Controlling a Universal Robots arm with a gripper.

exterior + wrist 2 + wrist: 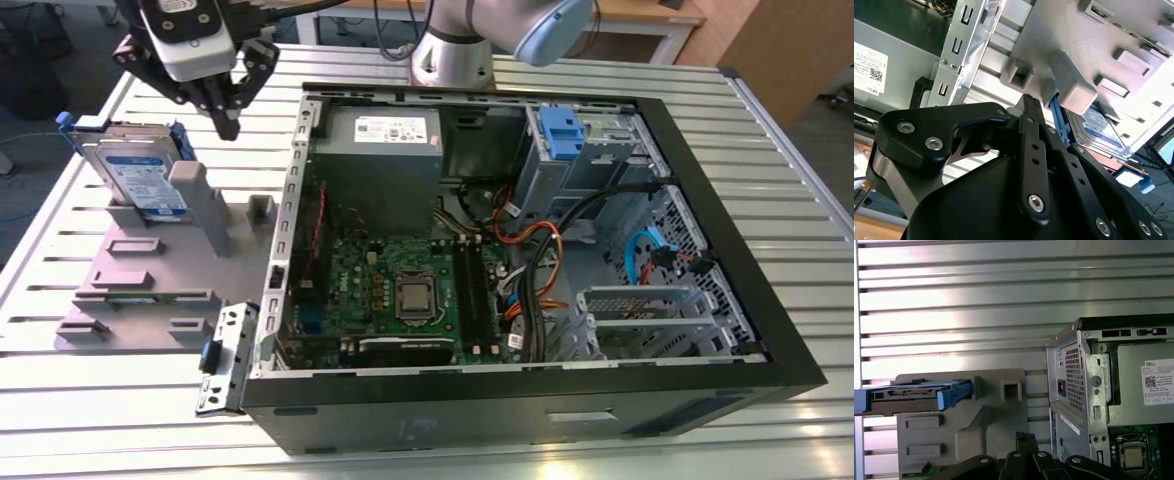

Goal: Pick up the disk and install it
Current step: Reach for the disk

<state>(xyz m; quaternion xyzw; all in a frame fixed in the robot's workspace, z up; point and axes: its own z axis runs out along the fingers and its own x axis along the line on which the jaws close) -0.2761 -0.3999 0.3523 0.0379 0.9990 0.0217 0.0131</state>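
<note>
Disk (138,178) stands on edge in the grey fixture (147,290), gripper (230,128) over that fixture, fingers pinched together and empty; a good grab likely needs them spread and squared to the blue carrier.

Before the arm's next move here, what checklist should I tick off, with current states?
1. The disk stands in the grey fixture: ok.
2. The gripper holds nothing: ok.
3. The gripper is open for a grasp: not ok, it is shut.
4. The gripper is lined up over the disk: not ok, it hangs beside it, toward the computer case.
5. The computer case lies open: ok.
6. A free bay for the disk: cannot tell.
</note>
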